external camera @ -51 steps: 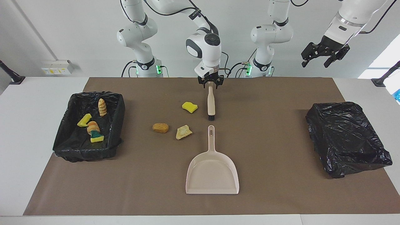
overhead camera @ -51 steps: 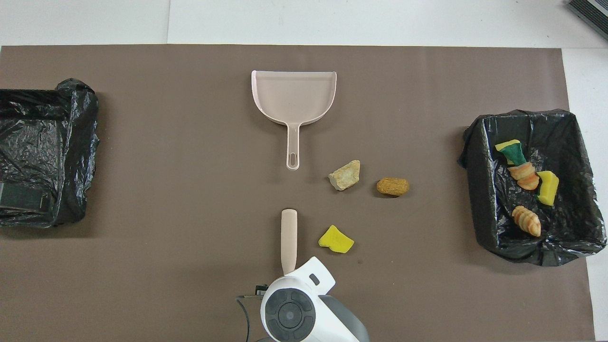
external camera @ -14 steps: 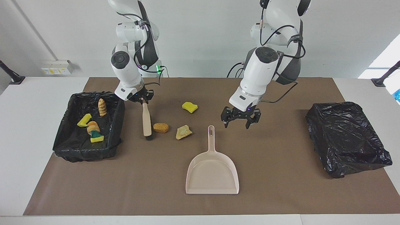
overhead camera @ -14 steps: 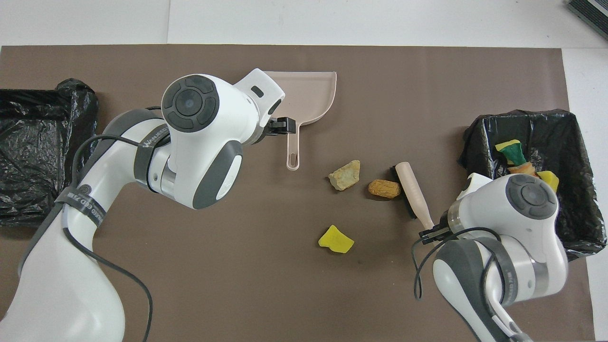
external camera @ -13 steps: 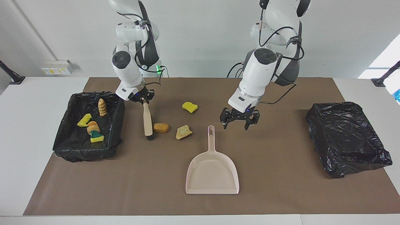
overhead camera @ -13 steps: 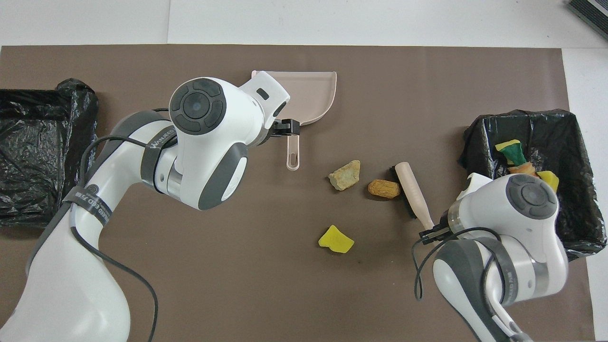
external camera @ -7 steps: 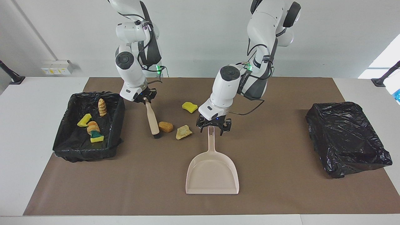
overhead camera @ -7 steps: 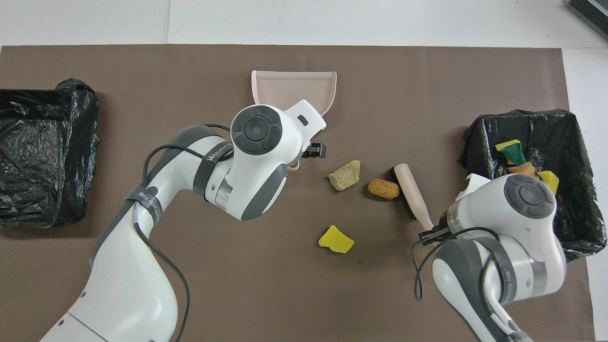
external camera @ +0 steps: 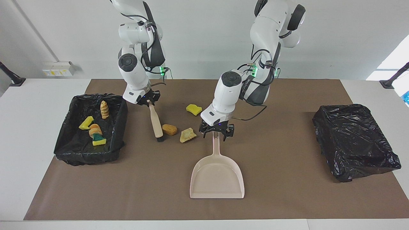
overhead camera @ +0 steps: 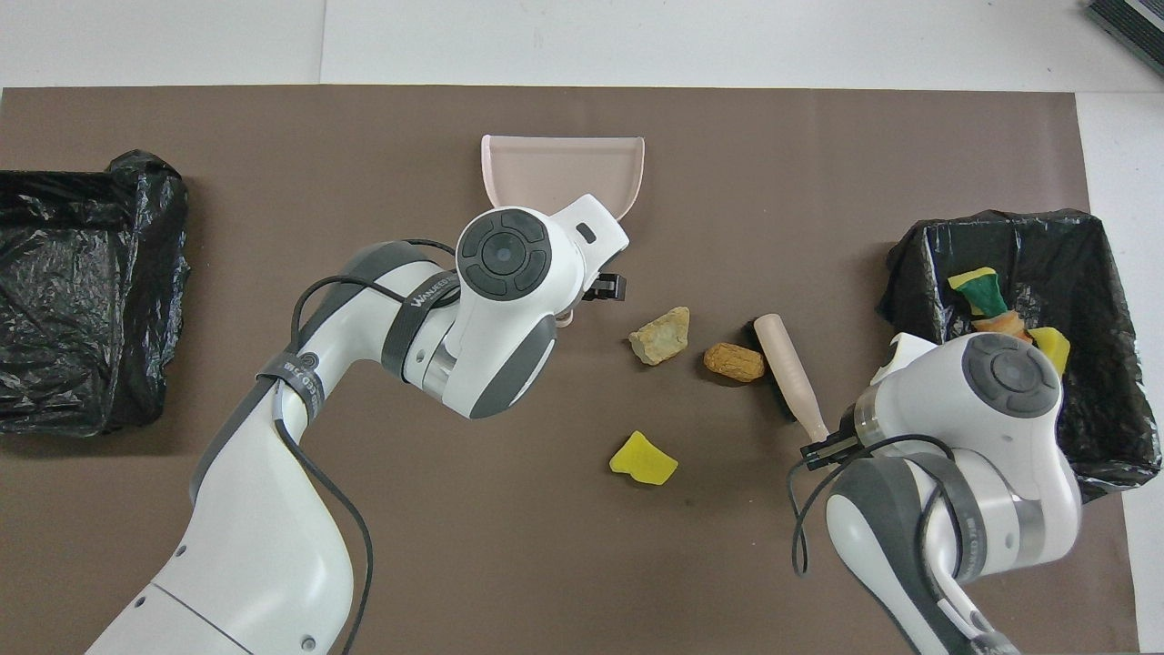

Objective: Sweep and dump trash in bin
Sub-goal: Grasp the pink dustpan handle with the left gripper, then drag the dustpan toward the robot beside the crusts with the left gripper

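Observation:
My right gripper [external camera: 149, 103] is shut on the handle of the beige hand brush [external camera: 155, 120]. The brush's black bristles rest on the mat, touching a brown trash chunk [external camera: 169, 129]. A tan chunk [external camera: 187, 134] lies beside it, and a yellow sponge bit [external camera: 194, 109] lies nearer to the robots. My left gripper [external camera: 216, 133] is open and low, its fingers on either side of the handle end of the beige dustpan [external camera: 217, 174]. In the overhead view the brush [overhead camera: 789, 368], brown chunk [overhead camera: 735, 361], tan chunk [overhead camera: 662, 336] and sponge bit [overhead camera: 643, 458] show.
A black-lined bin [external camera: 119, 127] at the right arm's end of the table holds several scraps [external camera: 93, 130]. A second black-lined bin [external camera: 354, 140] stands at the left arm's end. A brown mat [external camera: 287, 191] covers the table.
My left gripper has come down from beside the dustpan handle to straddle its end. The brush has pushed the brown chunk a little toward the tan chunk.

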`<action>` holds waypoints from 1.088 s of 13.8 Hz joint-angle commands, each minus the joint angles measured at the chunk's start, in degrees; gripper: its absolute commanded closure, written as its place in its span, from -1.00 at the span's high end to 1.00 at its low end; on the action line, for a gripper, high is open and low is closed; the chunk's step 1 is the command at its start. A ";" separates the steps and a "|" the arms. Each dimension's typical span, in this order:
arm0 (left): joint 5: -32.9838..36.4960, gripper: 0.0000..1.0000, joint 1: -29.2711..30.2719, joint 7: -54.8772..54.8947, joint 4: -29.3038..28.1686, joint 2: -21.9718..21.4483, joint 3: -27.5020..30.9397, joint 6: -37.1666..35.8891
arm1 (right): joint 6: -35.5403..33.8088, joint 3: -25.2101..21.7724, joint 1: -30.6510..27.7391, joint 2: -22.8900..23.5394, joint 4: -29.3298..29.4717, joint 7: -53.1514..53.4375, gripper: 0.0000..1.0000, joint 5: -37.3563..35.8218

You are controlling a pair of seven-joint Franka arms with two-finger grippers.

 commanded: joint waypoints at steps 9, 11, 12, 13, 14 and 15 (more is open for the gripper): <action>1.42 -0.99 0.07 -0.03 0.85 1.09 0.20 -0.44 | 0.69 0.45 -0.33 -0.03 -0.32 -1.12 -1.00 -0.31; 1.69 -1.00 0.86 0.32 0.94 0.48 0.47 -1.23 | 0.60 0.45 0.37 -0.03 -0.24 -1.30 -1.00 -0.31; 3.25 -1.00 1.21 0.85 0.85 -0.05 0.47 -2.45 | 0.60 0.45 1.24 -0.03 -0.24 -0.95 -1.00 -0.31; 5.71 -1.00 1.65 2.50 0.77 -0.84 0.38 -3.85 | 0.60 0.45 1.69 -0.03 -0.24 -0.69 -1.00 -0.31; 6.86 -1.00 1.65 5.57 0.59 -1.97 0.47 -4.83 | 0.69 0.45 2.13 -0.12 -0.24 -0.25 -1.00 -0.14; 6.87 -1.00 2.35 8.73 0.24 -3.12 0.55 -6.49 | 0.77 0.45 2.91 -0.20 -0.24 0.89 -1.00 0.04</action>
